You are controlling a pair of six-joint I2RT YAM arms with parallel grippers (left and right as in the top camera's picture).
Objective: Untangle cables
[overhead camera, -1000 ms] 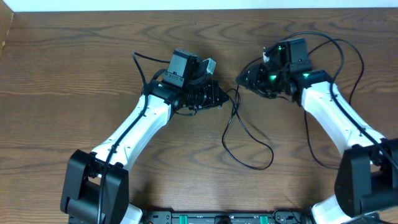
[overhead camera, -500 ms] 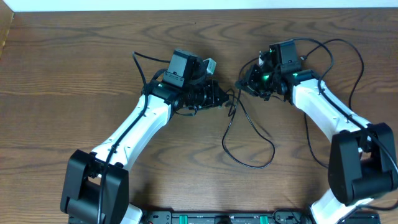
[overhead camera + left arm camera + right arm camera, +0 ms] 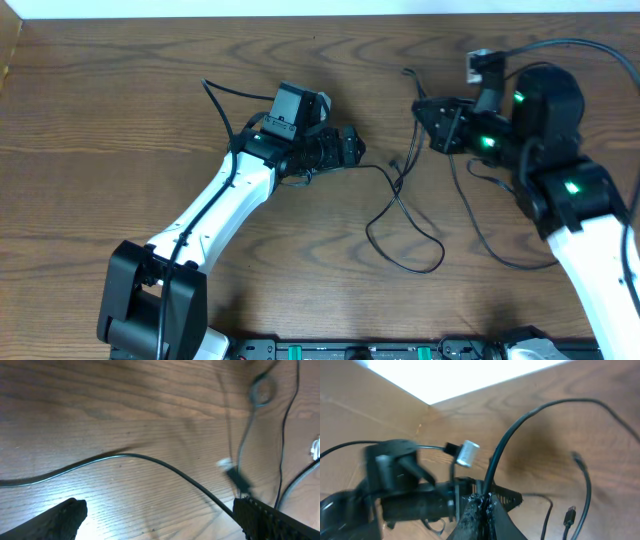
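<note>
The tabletop is dark brown wood [image 3: 120, 90] with a strong grain, and a pale strip runs along its far edge. The left gripper [image 3: 350, 148] sits low over the middle of the table with its jaws spread wide and nothing between them. In the left wrist view a thin black cord [image 3: 150, 460] crosses the wood ahead of its two fingers [image 3: 65, 517], touching neither as far as I can tell.

The right gripper [image 3: 483, 504] is lifted off the table at the far right, pinched tight on a black cable [image 3: 510, 440] that arches up and away from its fingertips. A silver plug [image 3: 466, 453] shows beside that cable, apparently hanging in the air.

The rest of the cables lie between the two arms. They form an open loop of black cord [image 3: 405, 240] flat on the wood, its long axis running near to far. A small plug end [image 3: 395, 163] lies at its far tip, just right of the left gripper.

That tip seems nearer the left gripper, which is still hovering above the table. A reach for it would likely go rightward and slightly nearer. No white cord can be made out.
</note>
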